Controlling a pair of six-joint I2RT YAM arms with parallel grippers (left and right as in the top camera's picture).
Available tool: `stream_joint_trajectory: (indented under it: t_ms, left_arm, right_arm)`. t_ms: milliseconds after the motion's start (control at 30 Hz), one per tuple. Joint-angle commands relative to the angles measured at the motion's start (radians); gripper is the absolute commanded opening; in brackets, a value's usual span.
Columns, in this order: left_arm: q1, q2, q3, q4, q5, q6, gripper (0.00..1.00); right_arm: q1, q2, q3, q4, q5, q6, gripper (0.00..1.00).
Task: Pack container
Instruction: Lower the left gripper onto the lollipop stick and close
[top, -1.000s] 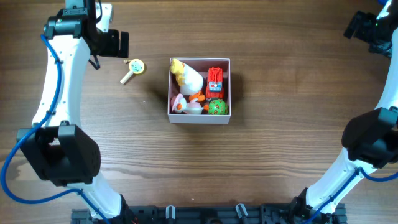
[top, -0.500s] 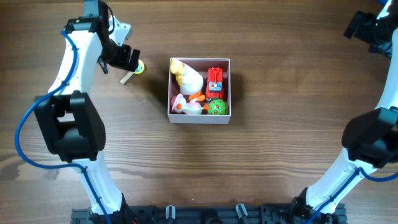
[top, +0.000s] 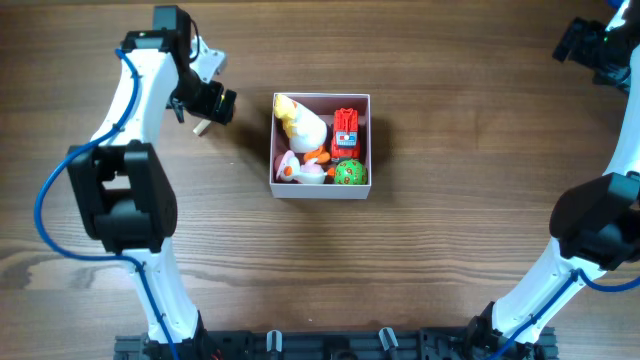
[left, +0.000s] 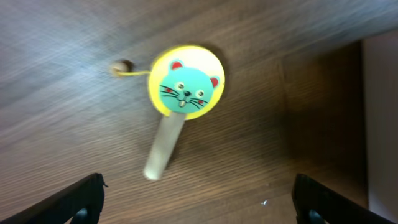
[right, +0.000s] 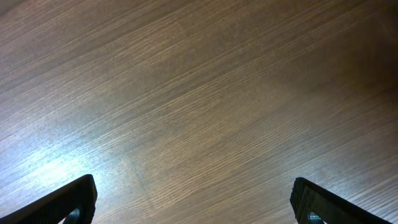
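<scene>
The container (top: 320, 190), a white-walled square box with a pink inside, sits mid-table. It holds a white-and-yellow duck (top: 303, 125), a red truck (top: 346, 128), a green ball (top: 349, 172) and a pink-and-white toy (top: 293, 170). Left of it my left gripper (top: 210, 102) hangs open over a rattle toy. In the left wrist view the rattle's yellow disc with a teal cat face (left: 185, 89) and its pale handle (left: 165, 146) lie on the wood just ahead of the open left gripper (left: 199, 208). My right gripper (top: 595, 45) stays open at the far right corner, with only wood below it (right: 193, 202).
A small bead on a string (left: 121, 66) lies beside the rattle's disc. The container's pale wall (left: 380, 118) shows at the right edge of the left wrist view, close to the rattle.
My left arm has swung right and toward the container, so it now covers the rattle in the overhead view. The right arm and the container have not moved.
</scene>
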Motion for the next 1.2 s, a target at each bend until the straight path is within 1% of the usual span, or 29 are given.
stream_joint_trajectory:
  t_ms: [0, 300, 533, 667, 933, 1167]
  left_arm:
    - [0.0, 0.044, 0.001, -0.001, -0.012, 0.018, 0.99]
    - [0.003, 0.05, -0.024, 0.013, -0.013, 0.019, 0.99]
    - [0.004, 0.096, -0.029, 0.017, -0.013, 0.019, 0.99]
    - [0.004, 0.105, -0.03, 0.028, -0.013, 0.06, 0.99]
    - [0.004, 0.109, -0.032, 0.057, -0.024, 0.064, 0.99]
    - [0.011, 0.109, -0.091, 0.088, -0.024, 0.064, 0.98]
  right_arm:
    - [0.005, 0.003, 0.002, 0.002, -0.008, -0.01, 1.0]
    - [0.005, 0.003, 0.002, 0.002, -0.008, -0.01, 1.0]
    - [0.005, 0.003, 0.002, 0.002, -0.008, -0.01, 1.0]
    - [0.005, 0.003, 0.002, 0.002, -0.008, -0.01, 1.0]
    - [0.005, 0.003, 0.002, 0.002, -0.008, -0.01, 1.0]
    - [0.005, 0.003, 0.002, 0.002, -0.008, -0.01, 1.0]
